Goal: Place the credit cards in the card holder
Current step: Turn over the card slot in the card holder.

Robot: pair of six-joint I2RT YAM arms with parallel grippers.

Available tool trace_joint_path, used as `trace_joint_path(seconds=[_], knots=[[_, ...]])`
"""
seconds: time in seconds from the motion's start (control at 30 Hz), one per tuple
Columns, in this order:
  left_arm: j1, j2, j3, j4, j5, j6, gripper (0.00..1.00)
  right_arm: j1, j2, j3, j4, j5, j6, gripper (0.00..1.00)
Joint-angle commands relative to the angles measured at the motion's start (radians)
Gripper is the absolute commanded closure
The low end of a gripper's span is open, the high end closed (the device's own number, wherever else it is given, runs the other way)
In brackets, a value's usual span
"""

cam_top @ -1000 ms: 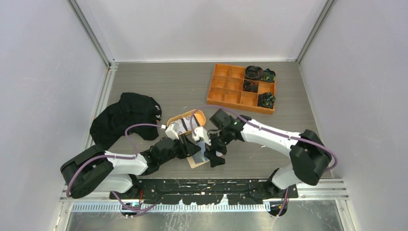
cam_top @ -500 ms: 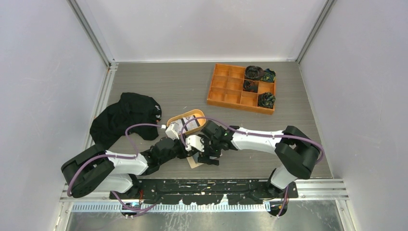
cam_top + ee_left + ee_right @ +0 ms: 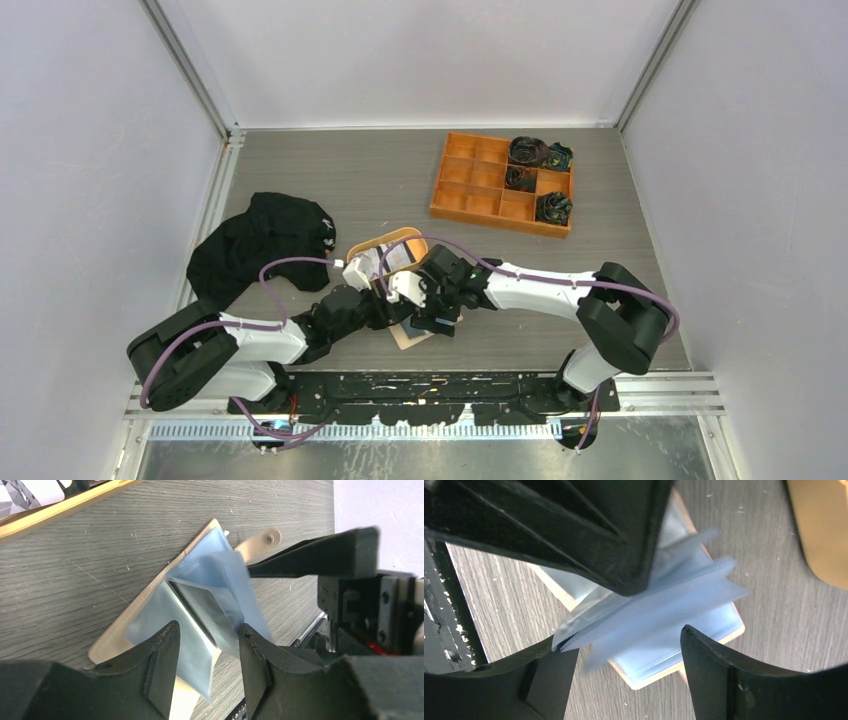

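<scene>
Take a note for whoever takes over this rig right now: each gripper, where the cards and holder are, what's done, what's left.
Left gripper: jaws partly apart, astride the holder's translucent blue plastic sleeves; grip unclear.
Right gripper: open wide, sleeves fanned between its fingers.
Beige folding leather-like card holder: lies open on the grey wood-grain table, near the oval tan tray.
Dark card: seems to sit in a sleeve.
Light patterned card: in the tray.
Blue card: not made out.
Left to do: sleeve the remaining cards.
</scene>
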Motion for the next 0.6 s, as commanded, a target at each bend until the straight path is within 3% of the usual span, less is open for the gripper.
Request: trace_joint_path(seconds=[0.0, 0.37, 0.57], knots=[[-0.002, 0.004, -0.019, 0.006, -0.008, 0.018, 0.53, -0.034, -0.078, 0.028, 0.027, -0.007, 0.034, 0.23], [-0.002, -0.007, -0.026, 0.002, -0.010, 0.021, 0.53, -0.064, -0.067, 0.048, -0.003, -0.014, 0.059, 0.23], [-0.003, -0.060, -0.052, -0.022, -0.012, 0.021, 0.47, -0.147, -0.113, 0.098, -0.081, -0.046, 0.078, 0.22]])
